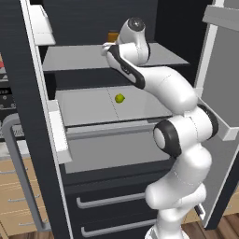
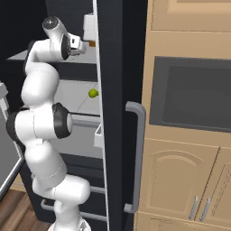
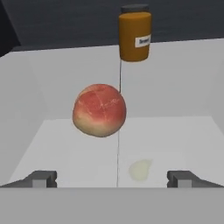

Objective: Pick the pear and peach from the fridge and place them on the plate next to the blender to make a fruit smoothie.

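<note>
The fridge (image 1: 84, 58) stands open, and my arm reaches onto its upper shelf. In the hand view the peach (image 3: 99, 110), pinkish-orange, rests on the grey shelf just ahead of my gripper (image 3: 113, 179) and a little left of its centre line. The gripper is open, nothing between its fingertips (image 3: 43, 178). The pear (image 1: 120, 98), small and yellow-green, lies alone on the shelf below, also seen past the door edge as the pear (image 2: 93, 93). The plate and the blender are out of view.
An orange-brown jar (image 3: 135, 35) with a dark lid stands behind the peach, near the shelf's back wall. Fridge doors flank the arm: the left one with white bins (image 1: 58, 135), the right one (image 2: 119, 113) with a grey bar handle (image 2: 137, 158). Grey drawers (image 1: 112, 200) sit below.
</note>
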{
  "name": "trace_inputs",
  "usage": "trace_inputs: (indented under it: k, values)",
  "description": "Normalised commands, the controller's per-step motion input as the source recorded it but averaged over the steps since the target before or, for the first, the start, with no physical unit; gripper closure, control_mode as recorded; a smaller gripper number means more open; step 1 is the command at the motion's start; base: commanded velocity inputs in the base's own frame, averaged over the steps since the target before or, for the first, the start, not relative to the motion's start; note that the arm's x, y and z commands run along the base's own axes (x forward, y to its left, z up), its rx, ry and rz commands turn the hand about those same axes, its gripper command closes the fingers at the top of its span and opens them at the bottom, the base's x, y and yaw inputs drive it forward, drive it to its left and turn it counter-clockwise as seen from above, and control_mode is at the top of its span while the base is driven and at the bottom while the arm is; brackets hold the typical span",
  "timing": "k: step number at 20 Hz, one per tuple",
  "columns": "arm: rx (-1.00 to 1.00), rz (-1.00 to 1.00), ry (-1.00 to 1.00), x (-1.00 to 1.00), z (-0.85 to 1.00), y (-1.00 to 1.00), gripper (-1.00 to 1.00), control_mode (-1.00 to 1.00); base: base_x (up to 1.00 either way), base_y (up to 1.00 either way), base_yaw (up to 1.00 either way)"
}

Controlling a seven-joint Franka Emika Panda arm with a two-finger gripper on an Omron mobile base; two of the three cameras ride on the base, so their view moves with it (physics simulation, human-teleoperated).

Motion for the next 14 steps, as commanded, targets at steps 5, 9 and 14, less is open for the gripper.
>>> trace_inputs:
  k: [5, 9, 14]
  values:
    - [0.0, 0.0, 0.01, 0.43, -0.08, 0.07, -1.0, -1.0, 0.0, 0.0, 0.0]
    - [0.0, 0.0, 0.01, 0.43, -0.06, 0.1, -1.0, -1.0, 0.0, 0.0, 0.0]
    - [0.0, -0.01, 0.01, 0.45, -0.06, 0.13, -1.0, -1.0, 0.0, 0.0, 0.0]
